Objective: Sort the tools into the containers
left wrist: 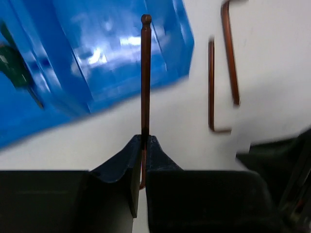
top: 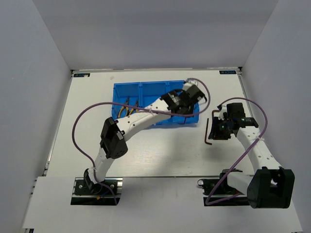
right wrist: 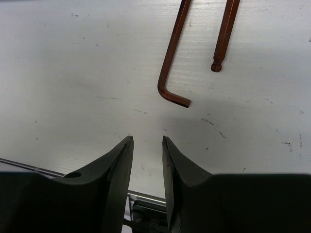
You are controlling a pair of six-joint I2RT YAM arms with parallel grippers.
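My left gripper [top: 194,92] [left wrist: 146,137] is shut on a thin reddish-brown hex key [left wrist: 145,73]. It holds the key above the right end of the blue three-compartment tray [top: 141,85] [left wrist: 121,63], with the ball tip over the right compartment. A green-handled screwdriver [left wrist: 10,68] lies in the tray. Yellow-handled pliers [top: 127,109] lie in the left compartment. My right gripper [top: 216,130] [right wrist: 146,139] is open and empty, low over the table. An L-shaped hex key [right wrist: 171,63] [top: 208,131] [left wrist: 212,87] lies just ahead of its fingertips. Another hex key [right wrist: 223,34] [left wrist: 231,53] lies beside that one.
Purple cables [top: 77,126] loop off both arms. The left arm [top: 141,119] stretches diagonally across the tray. White walls enclose the table on three sides. The arm bases [top: 95,187] sit at the near edge.
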